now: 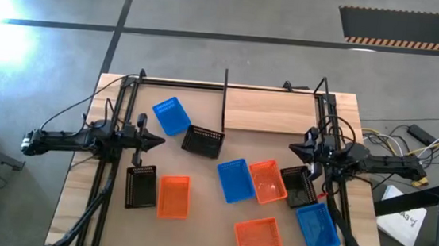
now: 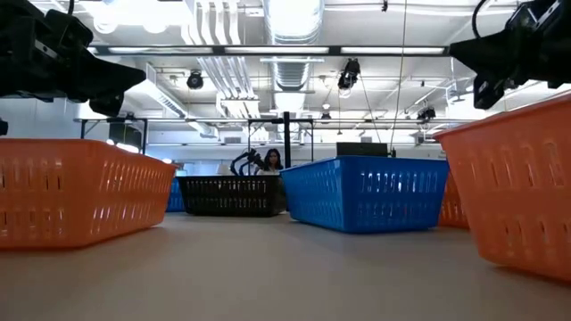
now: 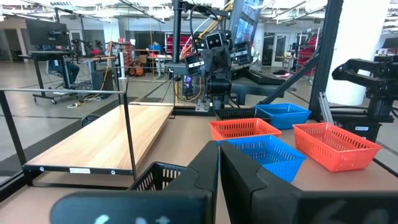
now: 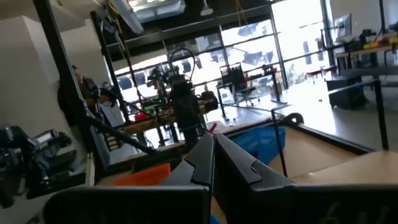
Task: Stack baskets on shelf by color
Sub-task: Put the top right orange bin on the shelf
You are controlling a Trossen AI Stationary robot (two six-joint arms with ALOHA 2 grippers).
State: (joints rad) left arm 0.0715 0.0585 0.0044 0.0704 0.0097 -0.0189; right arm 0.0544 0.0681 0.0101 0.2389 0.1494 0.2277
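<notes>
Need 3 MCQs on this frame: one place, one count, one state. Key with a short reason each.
1. Where is the shelf?
A. far edge of the table
B. near edge
C. off the table

2. How many orange baskets lie on the table?
A. one
B. two
C. three

3. How do the left gripper fingers stand?
A. wide open
B. shut, empty
C. shut on a basket

Key: 1 A, the pale plank lies along the far edge; 2 C, orange baskets at; 3 B, the fingers meet with nothing between them.
</notes>
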